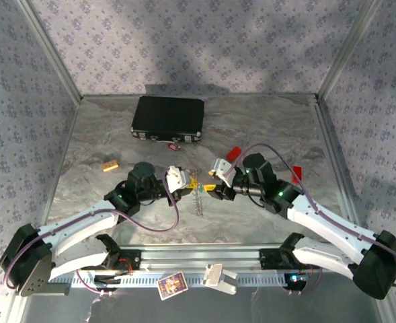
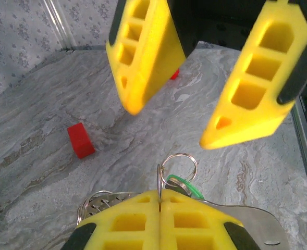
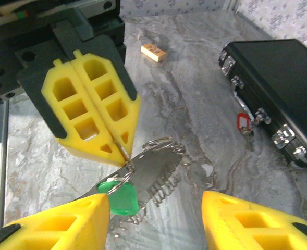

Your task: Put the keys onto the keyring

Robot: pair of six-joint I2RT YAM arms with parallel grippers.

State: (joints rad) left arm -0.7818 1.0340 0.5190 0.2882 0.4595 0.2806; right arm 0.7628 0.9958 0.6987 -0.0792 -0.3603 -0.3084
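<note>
My left gripper (image 3: 123, 152) is shut on the keyring (image 3: 161, 174); my right gripper (image 3: 156, 200) hangs open just beside it, both arms bent inward.

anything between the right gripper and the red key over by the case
Nothing visible. The open right gripper sits by the keyring, which is clamped in the left gripper. The red key lies on the table just in front of the black case, and the stretch of table between gripper and key is bare.
</note>
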